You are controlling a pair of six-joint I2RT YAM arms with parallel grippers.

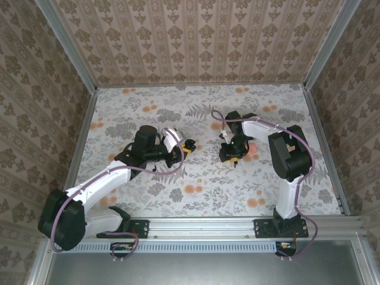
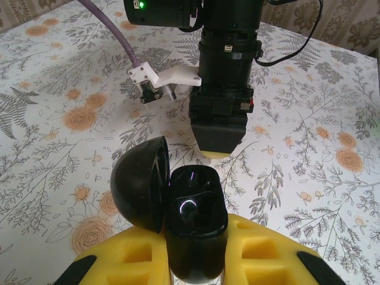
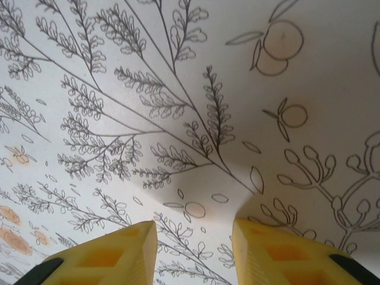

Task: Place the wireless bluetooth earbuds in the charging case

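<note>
Floral tablecloth (image 3: 178, 89) | left gripper (image 2: 196, 264) pinches open black pod (image 2: 191, 208) | right gripper (image 3: 193, 237) spread, empty | pink case (image 1: 253, 147): we judge it light, slick, hard; grip its long sides.

Black pod (image 2: 193, 225) in the left jaws ends just above the bottom edge; pink case (image 1: 253, 147) half hidden behind the right arm (image 1: 286, 155).

A lab-style robot test booth: wallpapered panels (image 1: 196, 41) in aluminium framing (image 1: 202, 224) around a floral tabletop (image 1: 196, 178).
</note>
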